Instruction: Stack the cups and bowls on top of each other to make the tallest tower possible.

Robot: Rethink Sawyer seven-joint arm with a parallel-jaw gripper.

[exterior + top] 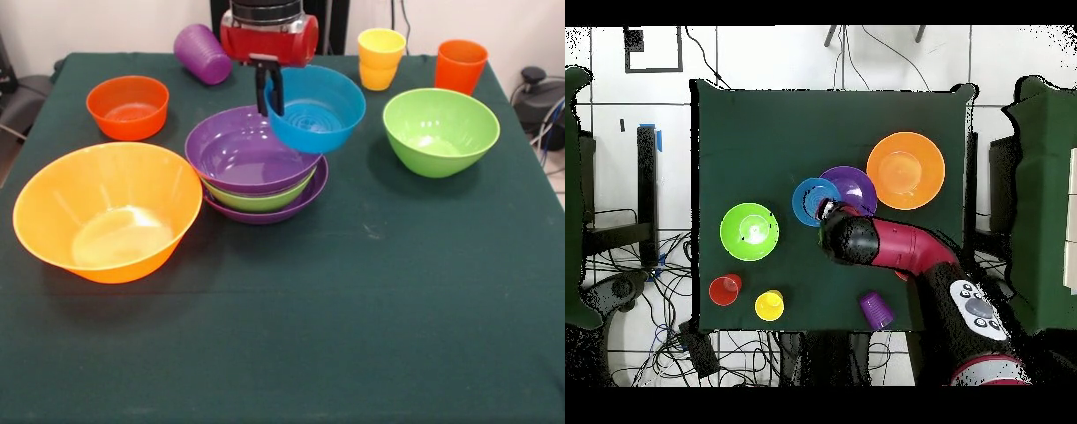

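The big yellow-orange bowl (108, 212) (906, 170) sits nearest the camera in the front view, upright on the green counter (353, 336) (765, 130), just beside the tower (256, 172) (852, 187) and not touching it. The tower is three bowls nested upright: a wide purple one at the bottom, a green one in it with only its rim showing, and a second purple one on top.

The pincer (270, 88) hangs from the red arm (269, 31) (895, 248) and is closed on the left rim of the blue bowl (315, 109) (814, 200) as seen in the front view, one dark finger inside the wall and one outside. The blue bowl is held tilted, its open side tipped toward the front camera (the ringed floor shows plainly); its lower edge overlaps the top purple bowl's rim, though whether they touch cannot be told. From overhead the pincer itself is hidden under the arm.

The other green bowl (440, 131) (749, 231) stands upright by itself, apart from the tower. The red-orange bowl (128, 107) stands on the other side, behind the big bowl. Along the far edge in the front view, the purple cup (202, 54) (876, 310) lies on its side, the yellow cups (380, 58) (769, 305) stand nested one in another, and the orange-red cup (460, 66) (725, 290) stands upright just beside them.
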